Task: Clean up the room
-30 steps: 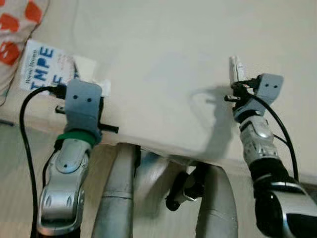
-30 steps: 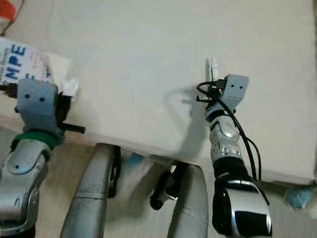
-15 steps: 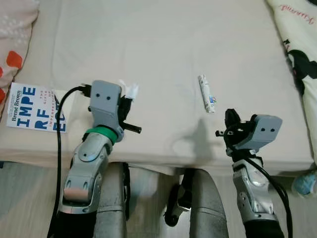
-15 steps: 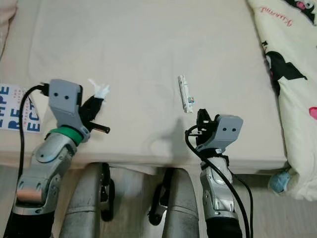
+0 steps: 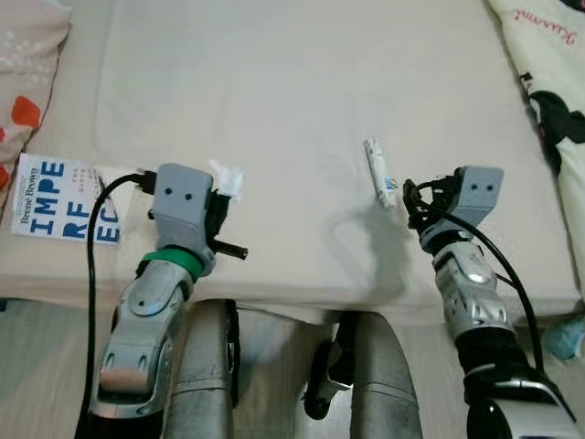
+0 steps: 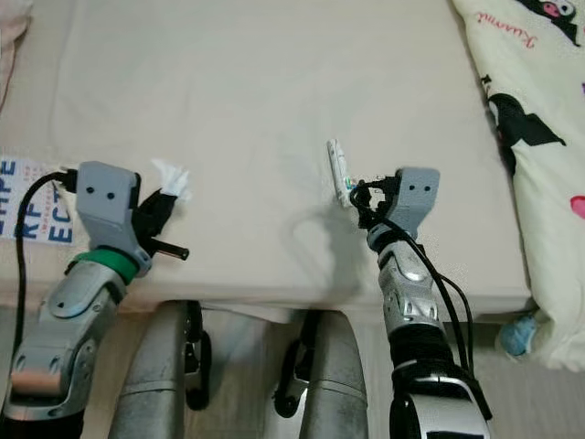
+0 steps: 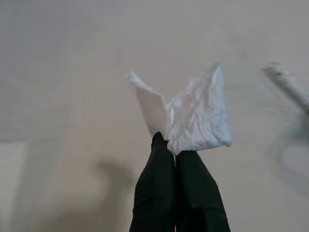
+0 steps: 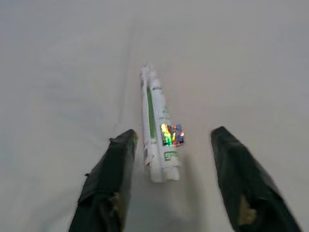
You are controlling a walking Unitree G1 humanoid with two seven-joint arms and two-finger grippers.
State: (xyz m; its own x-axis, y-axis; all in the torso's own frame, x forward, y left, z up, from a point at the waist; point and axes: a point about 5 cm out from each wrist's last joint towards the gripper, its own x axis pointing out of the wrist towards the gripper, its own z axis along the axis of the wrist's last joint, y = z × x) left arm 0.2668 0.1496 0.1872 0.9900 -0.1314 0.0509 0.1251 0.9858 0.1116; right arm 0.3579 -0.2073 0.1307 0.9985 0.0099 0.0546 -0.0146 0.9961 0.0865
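A crumpled white tissue (image 7: 193,116) is pinched in my left gripper (image 7: 166,142), which is shut on it and held just above the beige bed sheet (image 5: 292,82) near the front edge. In the left eye view the tissue (image 5: 227,176) sticks out ahead of the left gripper (image 5: 218,189). A small white tube-like wrapper (image 5: 379,172) with green print and a shiny sticker lies on the sheet right of centre. My right gripper (image 8: 174,134) is open, its fingers on either side of the near end of the wrapper (image 8: 158,125).
A book with blue letters (image 5: 64,199) lies at the bed's left front corner beside an orange-spotted pillow (image 5: 27,64). A cartoon-print blanket (image 5: 548,82) covers the right side. The bed's front edge (image 5: 292,297) runs just before my legs. A blue thing (image 5: 565,337) lies on the floor at the right.
The camera swung and steadied over the bed. My right gripper has moved forward to the wrapper's near end, fingers now on both sides of it. The left gripper still holds the tissue.
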